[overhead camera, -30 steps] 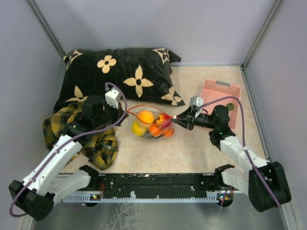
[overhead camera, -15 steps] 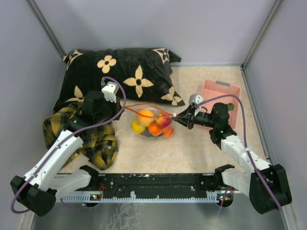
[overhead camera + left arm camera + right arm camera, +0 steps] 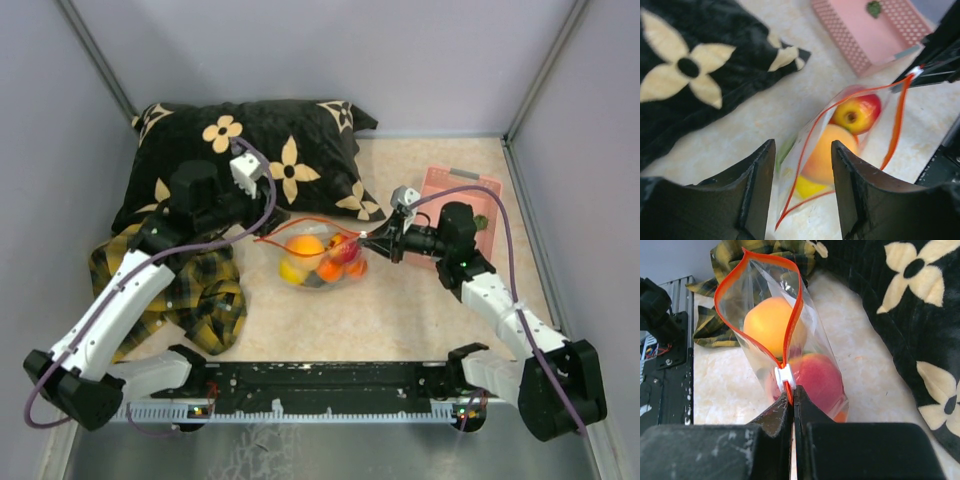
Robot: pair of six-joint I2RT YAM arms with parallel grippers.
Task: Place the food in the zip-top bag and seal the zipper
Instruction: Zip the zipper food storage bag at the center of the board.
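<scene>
**A:** Where's the zip-top bag [image 3: 318,265]?

**B:** Middle of the top view, on the desk [image 3: 400,310], mouth gaping. An orange [image 3: 771,324] and a red apple [image 3: 858,113] show inside.

**A:** The end effectors?

**B:** The right end effector [image 3: 791,395] is pressed together on the zipper [image 3: 796,305], beside its white slider [image 3: 784,376]. The left end effector [image 3: 802,150] is spread, with the bag's mouth showing between its fingers.

**A:** Any markings?

**B:** Only cream flower motifs on the black pillow [image 3: 250,150]. A green piece [image 3: 873,7] lies in the pink basket [image 3: 840,35], upper right.

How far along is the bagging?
Done: orange, apple and lemon sit inside the zip-top bag. In hand: right tool shut on the zipper beside its white slider; left tool open, holding nothing. Left: the green piece lies in the pink basket, and the bag's mouth gapes.
</scene>
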